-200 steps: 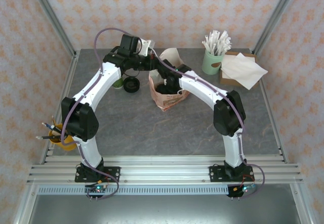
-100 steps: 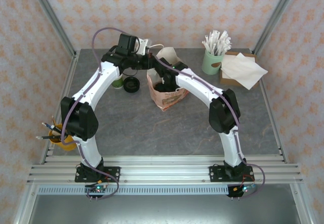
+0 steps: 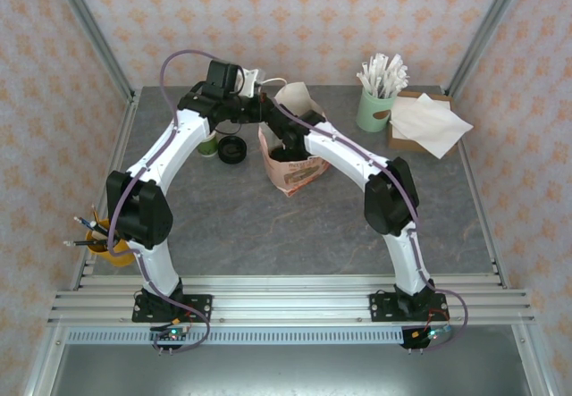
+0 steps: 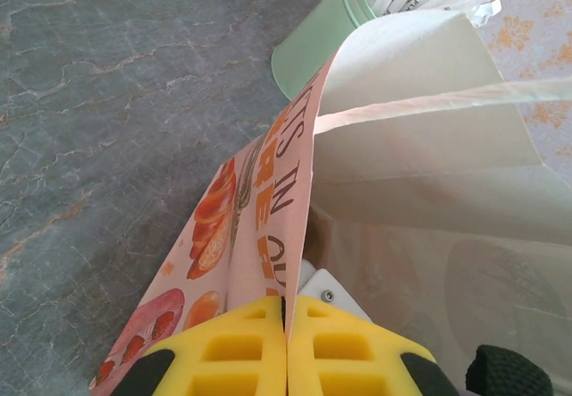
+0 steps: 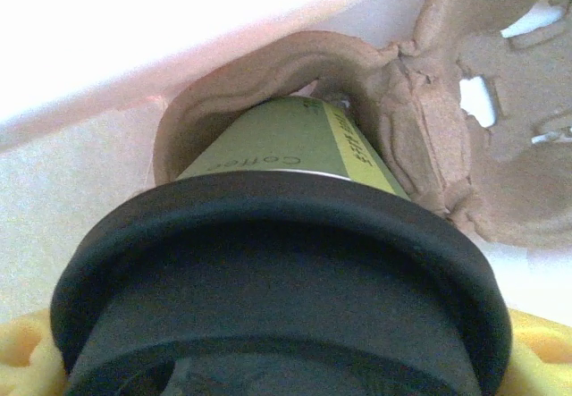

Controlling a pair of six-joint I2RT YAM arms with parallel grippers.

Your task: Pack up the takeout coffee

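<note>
1. The right claw (image 5: 279, 365) is down inside the paper bag (image 3: 299, 171). Its yellow fingers (image 5: 22, 356) sit wide on either side of the takeout coffee (image 5: 286, 146), holding it at the lid end. The cup's base points away from the claw into a well of the pulp carrier (image 5: 429, 137).
2. The cup looks tilted against the well's rim. If released before it sits square, it may tip and the black lid may pop off, I judge.
3. Pushing harder ahead of the claw could crush the soft carrier or shove the bag along the surface (image 3: 223, 226).
4. The left claw (image 4: 286, 324) is clamped tight on the bag's printed wall, holding the mouth open. A slip there would let the wall fold onto the right claw.
5. Withdrawing with the fingers too narrow could drag the cup out of its well.
6. The straw holder (image 4: 308, 52) stands just beyond the bag from the left claw, where a tugged bag could knock it.
</note>
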